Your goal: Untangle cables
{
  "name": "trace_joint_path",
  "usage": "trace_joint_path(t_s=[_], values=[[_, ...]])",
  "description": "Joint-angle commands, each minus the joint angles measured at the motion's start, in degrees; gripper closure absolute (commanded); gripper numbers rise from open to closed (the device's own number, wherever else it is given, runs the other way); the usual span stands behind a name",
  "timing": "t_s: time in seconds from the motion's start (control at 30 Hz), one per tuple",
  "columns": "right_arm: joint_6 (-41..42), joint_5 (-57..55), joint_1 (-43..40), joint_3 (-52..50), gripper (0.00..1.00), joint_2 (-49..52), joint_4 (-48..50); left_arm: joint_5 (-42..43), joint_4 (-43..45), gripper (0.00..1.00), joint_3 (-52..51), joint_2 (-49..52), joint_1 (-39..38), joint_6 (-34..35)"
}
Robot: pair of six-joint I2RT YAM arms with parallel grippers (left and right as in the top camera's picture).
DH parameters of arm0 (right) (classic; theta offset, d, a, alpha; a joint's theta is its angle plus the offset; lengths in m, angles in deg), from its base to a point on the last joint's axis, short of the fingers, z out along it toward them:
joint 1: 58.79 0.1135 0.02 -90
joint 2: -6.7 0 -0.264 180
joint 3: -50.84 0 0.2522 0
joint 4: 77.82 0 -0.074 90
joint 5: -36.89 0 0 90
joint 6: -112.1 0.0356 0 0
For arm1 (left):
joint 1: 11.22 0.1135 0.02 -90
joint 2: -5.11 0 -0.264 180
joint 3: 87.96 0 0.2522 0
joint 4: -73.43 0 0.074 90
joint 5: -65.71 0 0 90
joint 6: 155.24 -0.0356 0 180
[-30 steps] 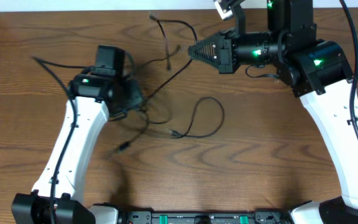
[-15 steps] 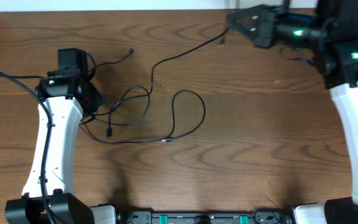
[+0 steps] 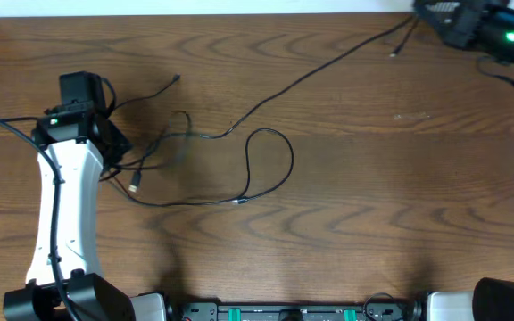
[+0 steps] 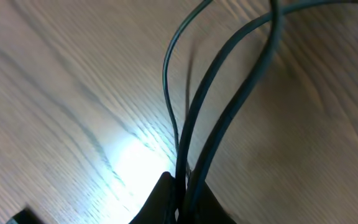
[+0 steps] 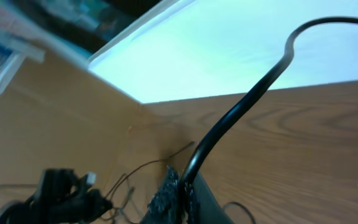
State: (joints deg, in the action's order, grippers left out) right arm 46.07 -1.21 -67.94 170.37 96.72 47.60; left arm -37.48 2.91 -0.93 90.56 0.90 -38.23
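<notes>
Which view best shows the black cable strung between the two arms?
Overhead: the cable shows along its whole run, from beside the left gripper up to the right gripper. Left wrist shows only cable strands leaving its fingers; right wrist shows only a short stretch.

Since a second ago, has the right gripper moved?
Yes: the right gripper swung right, toward the far edge of the table, stretching a black cable.

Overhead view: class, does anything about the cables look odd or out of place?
Yes. One black cable is stretched nearly straight from the right hand at the far corner to the tangle held by the left hand, while a loose loop lies slack nearby.
</notes>
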Motion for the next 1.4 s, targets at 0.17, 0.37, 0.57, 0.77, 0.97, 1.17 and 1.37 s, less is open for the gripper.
trace_joint_path(t_s=[0.17,0.37,0.57,0.77,0.97,1.17,1.37], values=[[-1.6,0.1,-10.2,0.4,0.99,-1.6,-4.1,-3.5,3.5,0.92,-0.1,0.4,7.7,0.3],[-2.3,0.1,-11.0,0.4,0.99,-1.6,-5.3,1.0,3.5,0.92,-0.1,0.4,10.8,4.8],[-2.3,0.2,-10.1,0.4,0.99,-1.6,-5.4,8.3,3.5,0.92,-0.1,0.4,10.8,4.8],[-2.4,0.1,-7.8,0.4,0.99,-1.6,-5.5,15.0,3.2,0.92,-0.1,0.4,10.8,4.8],[-2.4,0.1,-7.3,0.4,0.99,-1.6,-5.5,17.1,2.8,0.92,-0.1,0.4,10.3,4.8],[-2.4,-0.8,-7.4,0.4,0.99,-1.6,-5.5,17.2,2.0,0.72,-0.1,0.4,7.2,2.9],[-4.0,-11.4,-7.4,0.4,0.99,-1.6,-8.8,17.3,1.9,0.7,-0.1,0.4,0.9,-1.8]])
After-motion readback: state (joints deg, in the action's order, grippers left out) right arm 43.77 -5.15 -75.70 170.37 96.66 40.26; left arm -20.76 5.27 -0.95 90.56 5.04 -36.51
